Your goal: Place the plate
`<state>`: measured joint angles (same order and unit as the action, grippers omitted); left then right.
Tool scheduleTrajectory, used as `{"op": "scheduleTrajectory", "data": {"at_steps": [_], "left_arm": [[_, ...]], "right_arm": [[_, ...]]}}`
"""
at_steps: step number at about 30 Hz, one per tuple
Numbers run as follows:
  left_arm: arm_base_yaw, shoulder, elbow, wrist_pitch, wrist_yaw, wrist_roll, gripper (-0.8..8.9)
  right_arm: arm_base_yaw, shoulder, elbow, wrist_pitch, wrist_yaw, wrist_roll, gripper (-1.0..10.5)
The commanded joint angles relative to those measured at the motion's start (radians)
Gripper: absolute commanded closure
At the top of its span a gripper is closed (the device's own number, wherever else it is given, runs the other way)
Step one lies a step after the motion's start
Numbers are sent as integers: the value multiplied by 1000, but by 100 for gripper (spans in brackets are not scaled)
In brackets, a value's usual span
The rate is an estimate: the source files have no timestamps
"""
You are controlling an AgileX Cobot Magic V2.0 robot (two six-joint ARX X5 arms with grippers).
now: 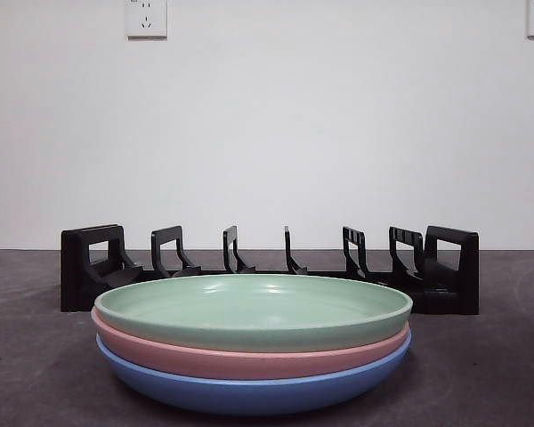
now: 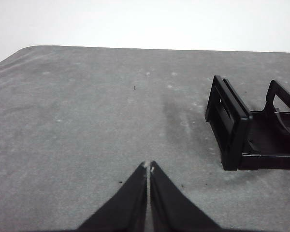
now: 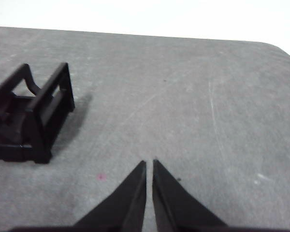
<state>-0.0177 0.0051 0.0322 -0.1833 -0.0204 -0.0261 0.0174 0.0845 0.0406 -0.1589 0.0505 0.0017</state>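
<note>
Three plates are stacked near the front of the table: a green plate (image 1: 254,311) on top, a pink plate (image 1: 249,358) under it and a blue plate (image 1: 249,391) at the bottom. Behind the stack stands a black slotted rack (image 1: 267,267) with nothing in its slots. One end of the rack (image 2: 253,128) shows in the left wrist view, its other end (image 3: 31,118) in the right wrist view. My left gripper (image 2: 148,166) hovers shut over bare table beside the rack's end. My right gripper (image 3: 149,164) is shut too, beside the opposite end. Neither holds anything.
The grey table (image 1: 498,356) runs back to a white wall with two sockets (image 1: 146,18). The table's rounded far corners show in both wrist views.
</note>
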Motion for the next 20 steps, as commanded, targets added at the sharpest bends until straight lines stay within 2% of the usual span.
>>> {"op": "scheduleTrajectory", "data": {"at_steps": [1,6,20], "left_arm": [[0,-2,-19,-4,2,-5,806],[0,-2,-19,-4,2,-5,806],[0,-2,-19,-4,2,-5,806]], "right_arm": [[0,-37,-28,12,2,19,926],[-8,-81,-28,13,10,-16,926],[-6,-81,-28,17,10,-16,926]]}}
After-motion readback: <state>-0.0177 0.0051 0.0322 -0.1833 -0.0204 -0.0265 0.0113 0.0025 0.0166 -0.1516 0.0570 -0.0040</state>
